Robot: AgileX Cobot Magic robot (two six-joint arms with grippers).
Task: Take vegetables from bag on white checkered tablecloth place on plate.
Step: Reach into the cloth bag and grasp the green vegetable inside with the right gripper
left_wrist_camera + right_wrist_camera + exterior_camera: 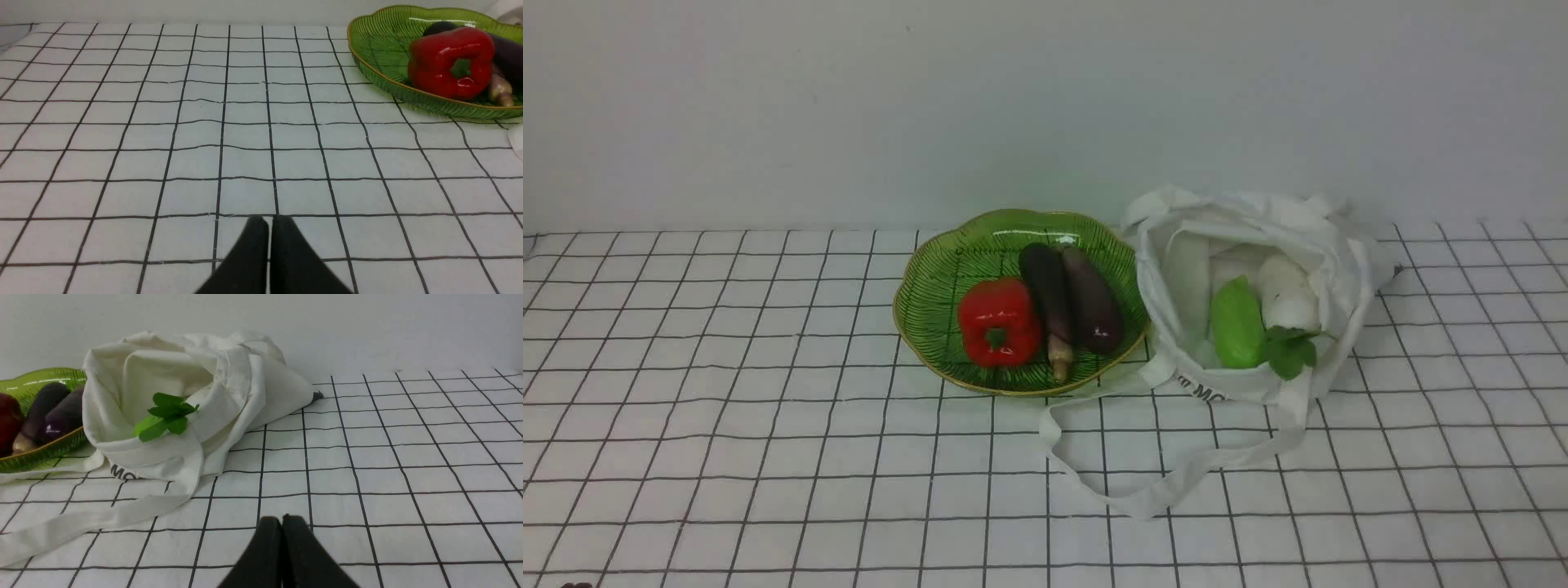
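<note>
Nearest me, left claw (pixel 269 230) and right claw (pixel 282 528) are pinched together, empty; glossy light-green oblong vegetable (pixel 1236 324) and stubby white radish (pixel 1286 296) lie inside soft white cloth bag (pixel 1342 260).

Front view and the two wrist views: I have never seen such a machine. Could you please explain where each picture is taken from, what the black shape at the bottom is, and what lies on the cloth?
All three pictures come from one robot with two arms. The front view looks forward from between the arms; neither arm shows in it. Each wrist view comes from a camera on one arm's wrist, and the black shape there is that arm's jaws. The left jaws and right jaws are both shut and hold nothing. On the cloth stands a green plate with a red pepper and two dark eggplants. To its right lies an open white bag; inside are a light-green vegetable and a white radish with leaves.
</note>
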